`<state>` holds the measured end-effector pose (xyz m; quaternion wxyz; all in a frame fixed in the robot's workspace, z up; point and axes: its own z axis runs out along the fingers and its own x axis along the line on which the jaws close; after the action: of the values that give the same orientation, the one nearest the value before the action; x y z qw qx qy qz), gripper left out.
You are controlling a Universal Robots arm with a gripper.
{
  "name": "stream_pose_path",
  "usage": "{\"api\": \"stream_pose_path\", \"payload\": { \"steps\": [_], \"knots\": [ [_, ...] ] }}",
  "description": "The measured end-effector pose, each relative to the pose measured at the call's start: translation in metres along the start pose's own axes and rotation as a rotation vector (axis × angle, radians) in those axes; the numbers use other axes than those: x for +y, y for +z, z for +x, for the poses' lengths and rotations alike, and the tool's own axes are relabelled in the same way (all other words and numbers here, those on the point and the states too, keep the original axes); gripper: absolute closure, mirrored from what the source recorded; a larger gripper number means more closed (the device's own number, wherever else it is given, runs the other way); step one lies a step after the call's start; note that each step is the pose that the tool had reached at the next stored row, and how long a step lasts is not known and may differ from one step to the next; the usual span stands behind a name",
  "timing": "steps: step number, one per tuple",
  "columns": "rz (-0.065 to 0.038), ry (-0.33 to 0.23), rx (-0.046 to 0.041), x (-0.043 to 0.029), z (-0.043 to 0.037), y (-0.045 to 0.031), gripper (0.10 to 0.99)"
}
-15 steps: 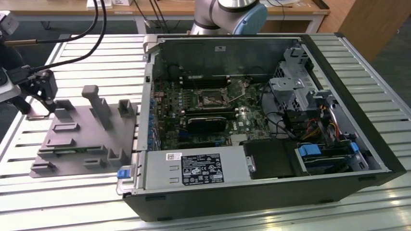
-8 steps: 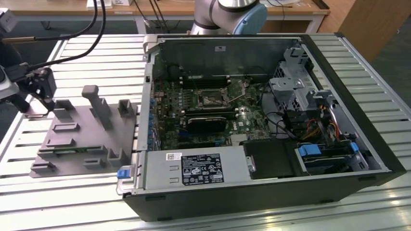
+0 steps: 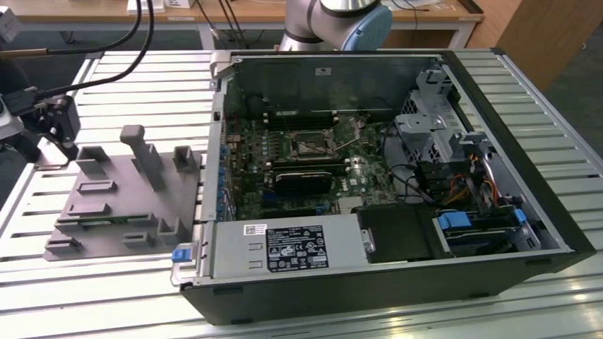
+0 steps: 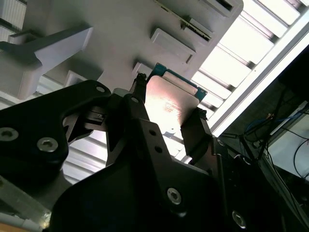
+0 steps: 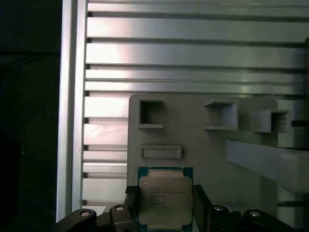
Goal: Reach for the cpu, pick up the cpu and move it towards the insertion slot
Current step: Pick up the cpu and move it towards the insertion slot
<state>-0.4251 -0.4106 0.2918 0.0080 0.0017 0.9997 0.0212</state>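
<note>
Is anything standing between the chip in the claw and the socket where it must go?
Yes. The claw grips the chip over the gray tray. Toward the socket, in the exterior view, stand the tray's tall post and the computer case's raised edge. Above these, nothing visible blocks the way.

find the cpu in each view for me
Exterior view: visible at the hand, by the tray's corner at the exterior view's left.
First wrist view: cpu between the hand's fingers, over the tray.
Second wrist view: cpu clamped likewise, silver top glaring.
Shared landmark: the gray tray with upright blocks.
</note>
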Motion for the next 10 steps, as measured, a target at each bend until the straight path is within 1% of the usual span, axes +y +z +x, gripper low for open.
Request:
{"api": "stream_pose_path", "payload": {
  "steps": [10],
  "knots": [
    [0.000,0.000,0.0000,0.0003,-0.0001,-0.0082,0.545]
  ]
}}
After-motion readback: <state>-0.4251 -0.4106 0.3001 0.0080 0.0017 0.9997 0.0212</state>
